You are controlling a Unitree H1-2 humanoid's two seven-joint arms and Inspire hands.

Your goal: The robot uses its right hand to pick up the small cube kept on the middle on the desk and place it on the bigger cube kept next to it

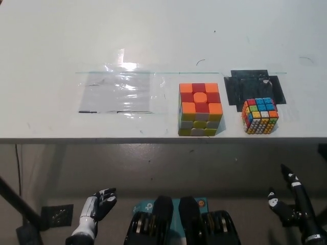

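Small cube point(260, 116) sits right of bigger cube point(200, 109) on the table point(153, 35), centre-right; they are apart. Right hand point(291, 201), lower right, fingers spread, empty; left hand point(97, 206), lower left, loosely spread, empty.

Matt, smooth white desk top point(61, 41). Glossy, crinkled clear plastic sheet point(120, 92) catching glare. Shiny black patch point(240, 87) taped flat. Smooth plastic on big orange-red cube point(200, 109) and small multicoloured cube point(260, 116).

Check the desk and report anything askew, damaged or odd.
Nothing spilled or damaged. The small cube sits turned at an angle to the desk edge, partly on a black patch, while the bigger cube sits square. A crinkled clear sheet lies taped left of it. Both hands, left and right, hang below the desk.
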